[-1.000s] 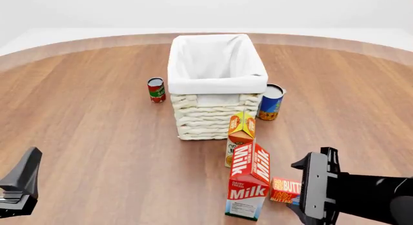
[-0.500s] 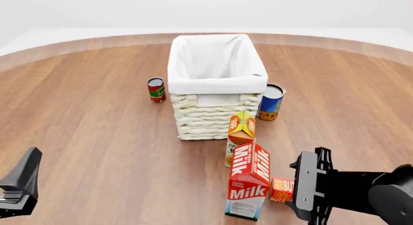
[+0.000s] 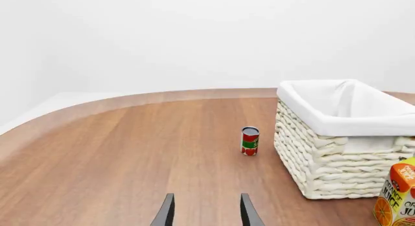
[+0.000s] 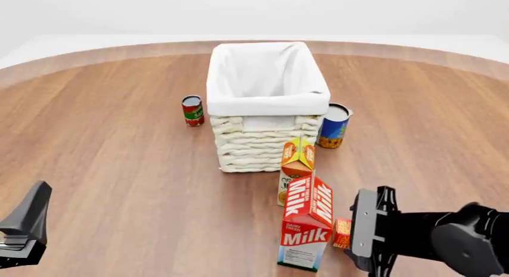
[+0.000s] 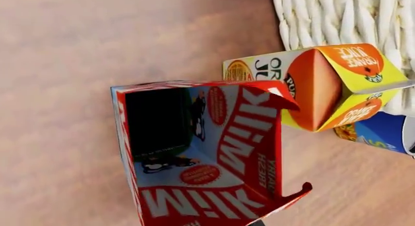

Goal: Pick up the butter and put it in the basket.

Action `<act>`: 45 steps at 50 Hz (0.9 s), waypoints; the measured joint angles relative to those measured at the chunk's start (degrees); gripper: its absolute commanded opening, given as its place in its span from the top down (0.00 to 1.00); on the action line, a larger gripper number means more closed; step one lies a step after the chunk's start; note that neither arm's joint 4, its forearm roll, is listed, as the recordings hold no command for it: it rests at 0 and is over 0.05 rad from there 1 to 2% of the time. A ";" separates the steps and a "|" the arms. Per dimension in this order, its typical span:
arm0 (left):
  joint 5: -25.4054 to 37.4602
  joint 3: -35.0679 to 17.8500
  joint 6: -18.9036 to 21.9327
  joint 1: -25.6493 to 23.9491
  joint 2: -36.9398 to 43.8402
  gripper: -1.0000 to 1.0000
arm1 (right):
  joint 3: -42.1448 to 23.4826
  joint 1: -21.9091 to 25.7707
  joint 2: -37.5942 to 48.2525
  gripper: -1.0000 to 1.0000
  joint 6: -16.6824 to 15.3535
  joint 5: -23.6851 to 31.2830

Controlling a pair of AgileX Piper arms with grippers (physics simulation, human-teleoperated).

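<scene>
1. Front view: right gripper sits low at the near edge of the table, turned sideways, right up against the butter. Only a thin orange sliver of the butter shows between the gripper and the milk carton.
2. Can't tell from any view if the right jaws are parted or closed on the butter; fingertips are hidden.
3. Right wrist view: milk carton fills the frame just ahead of the gripper, orange juice carton behind it, then the basket weave and a blue can. Butter not visible there.
4. Basket is well ahead of the right gripper, past the juice carton.
5. Left gripper has its fingers apart, holding nothing, over bare table; red can and basket well ahead of it.
</scene>
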 measured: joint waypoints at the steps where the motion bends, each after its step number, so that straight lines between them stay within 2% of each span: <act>1: 0.00 0.00 0.00 0.00 0.00 0.00 | 0.03 0.01 0.36 0.00 0.04 -0.28; 12: 0.00 0.00 0.00 0.00 0.00 0.00 | 0.10 0.23 3.34 0.00 0.35 -2.56; 13: 0.00 0.00 0.00 0.00 0.00 0.00 | 0.09 0.27 3.37 1.00 0.34 -2.51; 29: 0.00 0.00 0.00 0.00 0.00 0.00 | 0.19 0.87 1.15 1.00 -0.60 -0.52; 45: 0.00 0.00 0.00 0.00 0.00 0.00 | -2.99 -2.03 -11.54 1.00 -2.50 10.89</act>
